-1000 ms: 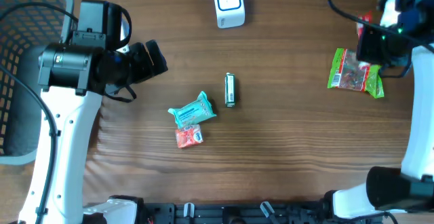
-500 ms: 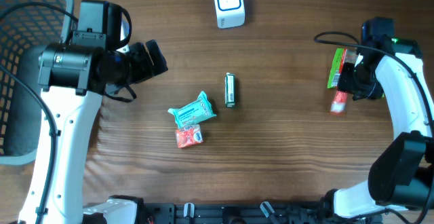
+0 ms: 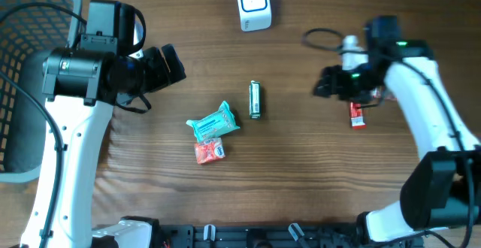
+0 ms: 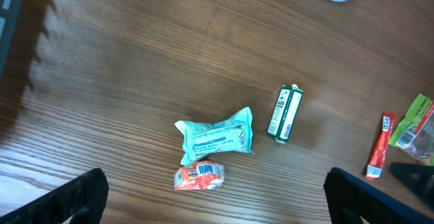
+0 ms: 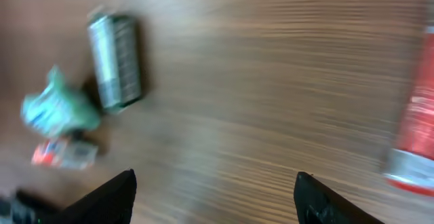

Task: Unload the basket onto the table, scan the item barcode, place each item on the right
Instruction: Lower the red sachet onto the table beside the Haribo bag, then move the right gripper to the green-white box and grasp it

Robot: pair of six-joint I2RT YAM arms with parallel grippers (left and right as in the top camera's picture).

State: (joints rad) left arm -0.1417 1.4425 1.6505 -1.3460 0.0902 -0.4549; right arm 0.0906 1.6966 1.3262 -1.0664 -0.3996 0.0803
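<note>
The white barcode scanner [image 3: 253, 4] stands at the table's far edge. A small green box [image 3: 255, 99], a teal packet [image 3: 213, 122] and a red-orange packet [image 3: 210, 151] lie mid-table. A red stick packet [image 3: 358, 113] lies right of them. My right gripper [image 3: 327, 83] hovers open and empty between the green box and the red stick; its wrist view is blurred and shows the green box [image 5: 116, 61] ahead and the red stick [image 5: 413, 136] at the right. My left gripper [image 3: 169, 64] hangs wide open and empty, high above the teal packet [image 4: 215, 137].
A grey basket [image 3: 22, 52] fills the left edge, partly under the left arm. A green snack bag [image 4: 417, 129] lies at the far right, hidden by the right arm in the overhead view. Bare wood lies between the packets and the front edge.
The right arm swung left from the green snack bag toward the middle of the table, and its jaws went from shut to open. The red stick packet now lies on the wood. The left arm stayed still.
</note>
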